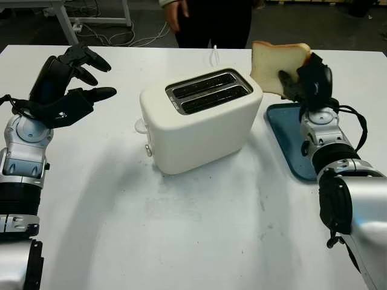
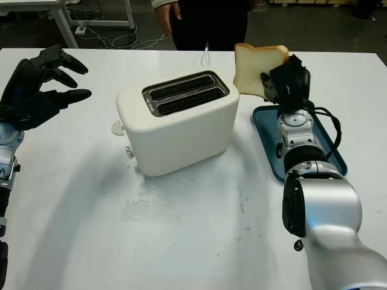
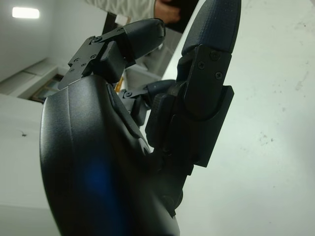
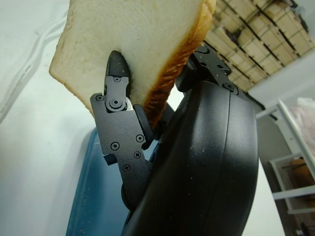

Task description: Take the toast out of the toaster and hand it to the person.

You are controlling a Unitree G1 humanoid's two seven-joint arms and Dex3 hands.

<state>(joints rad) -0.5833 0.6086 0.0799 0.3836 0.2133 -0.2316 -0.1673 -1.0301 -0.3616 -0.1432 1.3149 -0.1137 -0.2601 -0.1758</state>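
Toast: the slice of toast is out of the toaster and held upright in the air at about 1 o'clock of the table, above the far end of the blue tray and just right of the toaster's top corner.
Right hand: the right hand is raised over the tray, its fingers closed on the toast's right-hand edge.
Toast against fingers: in the right wrist view one black finger presses flat on the pale face of the slice, while the browned crust edge runs down into the gap between that finger and the hand's shell. Most of the slice stands clear above and to the left of the fingers; only its lower right corner is pinched.
Toaster: the white toaster stands at the table's centre, set at a slant, both slots showing dark and open on top, its lever side toward 8 o'clock.
Tray: the blue tray lies flat at 3 o'clock, just right of the toaster, partly covered by the right forearm.
Left hand: the left hand is held up at 10 o'clock, well apart from the toaster, open and holding nothing.
Person: a person in dark clothing stands at 12 o'clock beyond the table's far edge, one hand hanging at the side.
Table: the white table carries faint scuffs near 6 o'clock.
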